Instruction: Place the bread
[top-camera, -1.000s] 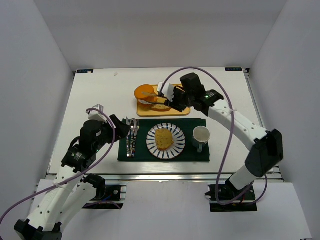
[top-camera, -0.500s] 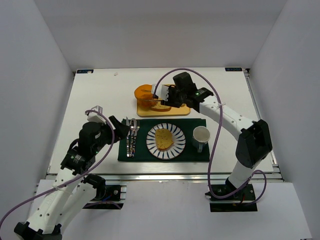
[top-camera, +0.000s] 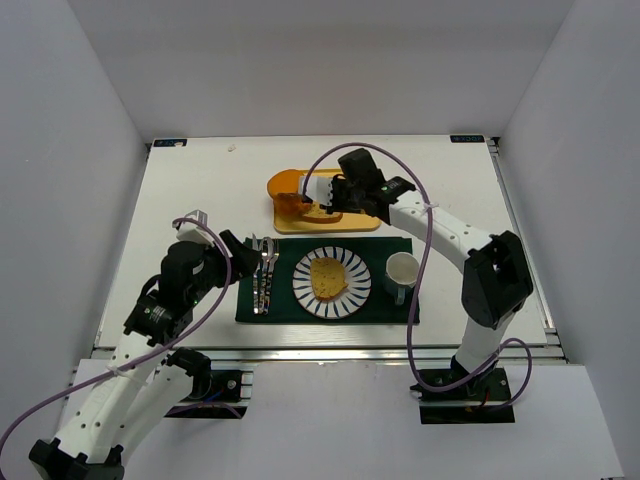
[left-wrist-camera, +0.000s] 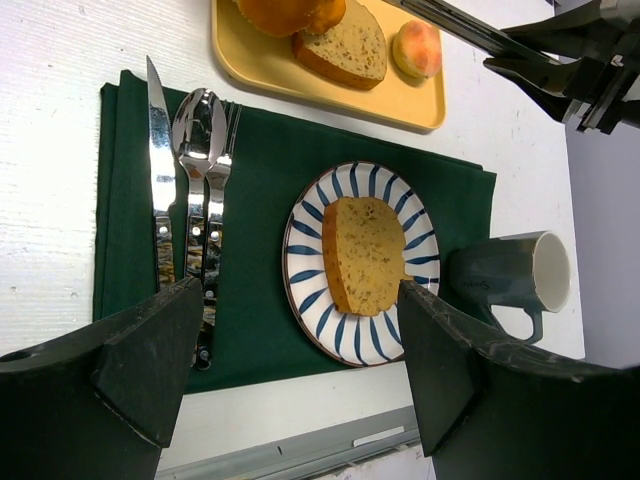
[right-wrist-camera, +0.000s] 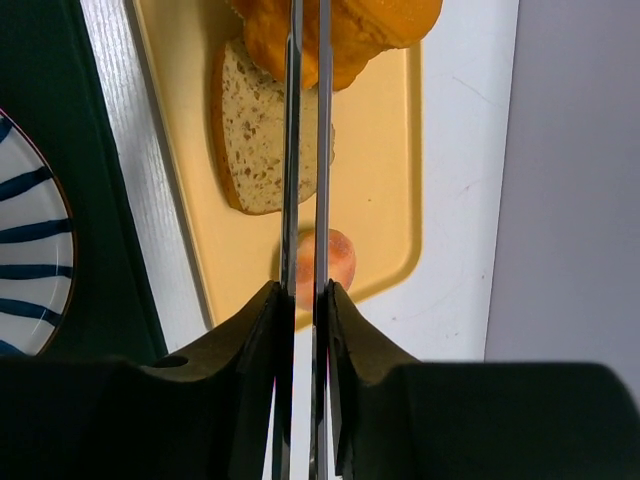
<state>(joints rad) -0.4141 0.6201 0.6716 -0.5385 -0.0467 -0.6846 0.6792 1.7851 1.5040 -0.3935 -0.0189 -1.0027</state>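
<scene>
The bread, a golden-yellow toast slice, lies flat on the blue-striped plate; it also shows in the left wrist view. My right gripper is shut on metal tongs. Their two blades are nearly together and reach out over the yellow tray to an orange bun; the tips are out of view. My left gripper is open and empty, above the left edge of the green placemat, left of the plate.
The tray holds a greyish-brown slice, the orange bun and a small peach-coloured piece. A knife, spoon and fork lie left of the plate. A grey mug stands to its right.
My right arm has moved lower, keeping the tongs over the orange bun. The bread and my left arm have not moved.
</scene>
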